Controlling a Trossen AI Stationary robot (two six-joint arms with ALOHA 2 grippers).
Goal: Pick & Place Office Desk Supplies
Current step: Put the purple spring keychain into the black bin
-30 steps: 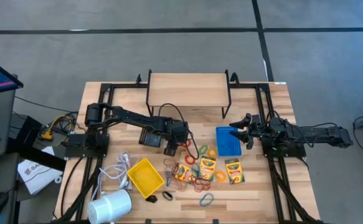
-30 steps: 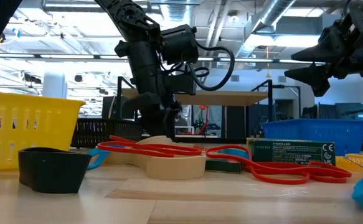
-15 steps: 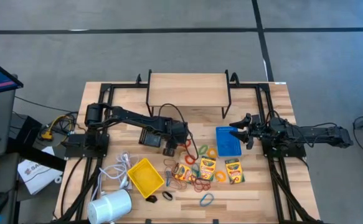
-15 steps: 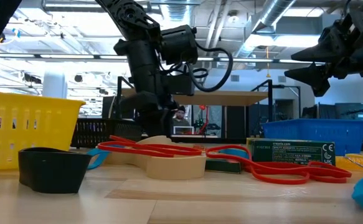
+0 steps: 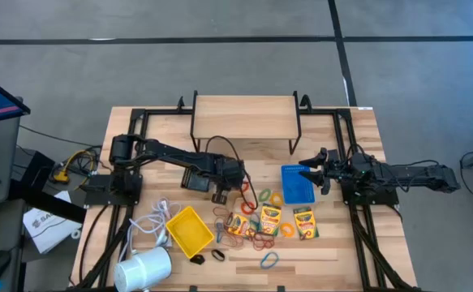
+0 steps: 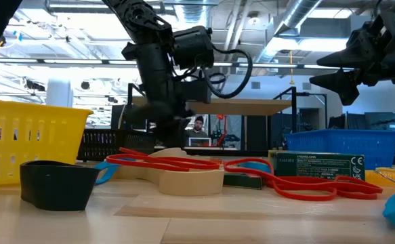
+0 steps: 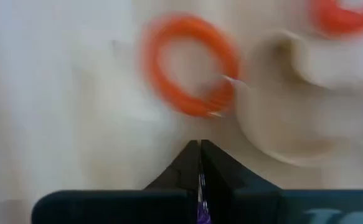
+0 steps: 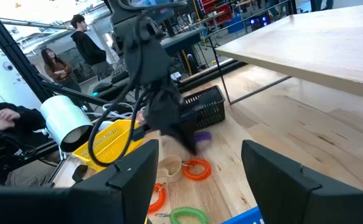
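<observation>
Left gripper [image 5: 217, 197] sits low over the middle of the table [image 5: 333, 243], and from my left wrist camera its fingers [image 7: 190, 163] are pressed together with a sliver of purple caught between them, too little for me to name; my right wrist camera shows a small purple item [image 8: 202, 137] at those fingertips, likely a rubber-band ring, though I cannot confirm it. An orange ring [image 7: 190, 65] lies on the wood just beyond the closed tips. Right gripper [image 5: 309, 173] hangs above the blue bin [image 5: 297, 183] with its fingers spread wide and nothing between them. I can see no contents inside the blue bin from overhead. The yellow bin [image 5: 190, 229] stands tilted near the front left, and I cannot tell whether anything is in it. The black bin [image 5: 195, 180] is right beside the left arm, its inside hidden from me. Between the bins lies the scatter: three yellow-and-green crayon boxes [image 5: 269, 218] flat on the wood, red and orange rubber-band rings [image 5: 260, 240] tangled in front of them, a blue ring [image 5: 268, 260] near the front edge, and two tiny dark clips [image 5: 218, 255] beside the yellow bin. From table height, a dark cup-like shape [image 6: 58, 184] blocks the near left.
</observation>
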